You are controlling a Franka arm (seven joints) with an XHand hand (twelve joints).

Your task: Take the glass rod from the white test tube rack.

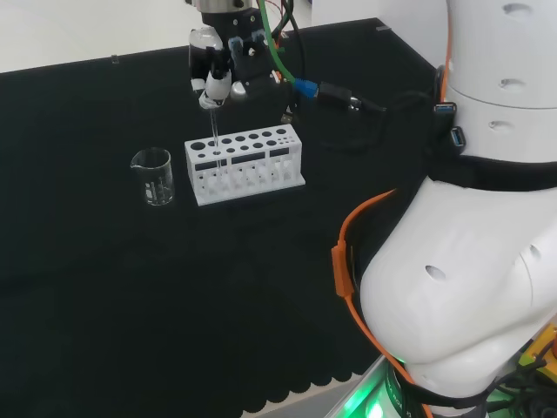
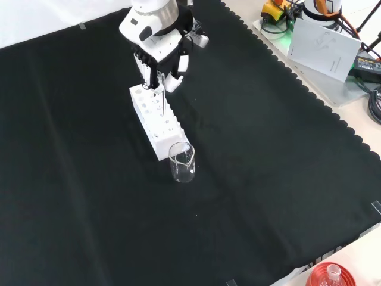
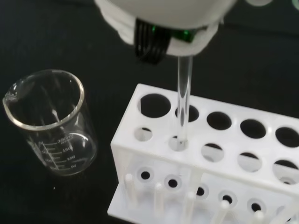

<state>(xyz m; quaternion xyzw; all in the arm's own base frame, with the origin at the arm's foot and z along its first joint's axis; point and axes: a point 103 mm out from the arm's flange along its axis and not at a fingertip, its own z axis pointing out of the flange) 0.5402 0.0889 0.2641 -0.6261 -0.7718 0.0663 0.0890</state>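
Hand (image 1: 213, 74) pinches the clear glass rod (image 3: 183, 100), its tip still in a hole of the white plastic test tube rack (image 1: 248, 165); clear glass beaker (image 1: 154, 177) alongside stands empty.

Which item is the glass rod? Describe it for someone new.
Find the white test tube rack mid-cloth, beside the empty glass beaker. At the rack's beaker end, the glass rod stands upright in a hole, its top in the robot hand: the rack's sole thin clear stick.
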